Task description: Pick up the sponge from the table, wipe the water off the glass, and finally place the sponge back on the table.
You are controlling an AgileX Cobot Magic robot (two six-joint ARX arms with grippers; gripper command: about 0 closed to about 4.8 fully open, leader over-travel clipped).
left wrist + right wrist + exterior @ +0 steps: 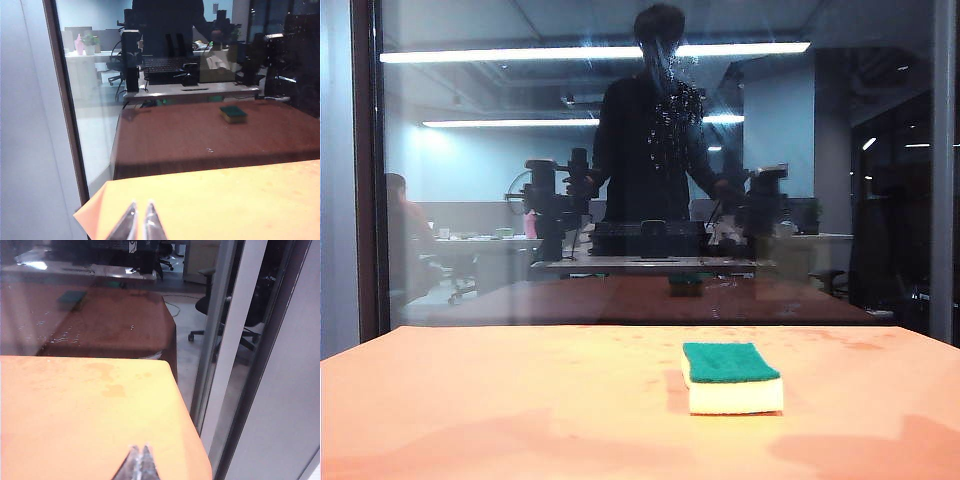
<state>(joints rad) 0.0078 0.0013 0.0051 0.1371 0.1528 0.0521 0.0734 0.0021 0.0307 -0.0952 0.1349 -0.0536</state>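
Observation:
The sponge, green face up over a cream body, lies flat on the orange table, right of centre and a little in front of the glass. The water is a cluster of glinting droplets high on the pane, over the dark reflected figure. My left gripper hovers shut and empty well back from the glass, pointing toward the table's far left corner. My right gripper hovers shut and empty near the table's right edge. Neither gripper itself shows in the exterior view. Both wrist views show only the sponge's dim mirror image, not the sponge.
Dark frames stand at the pane's left and right. The table ends in a corner by the left frame and a rounded edge by the right one. Whitish streaks mark the lower glass.

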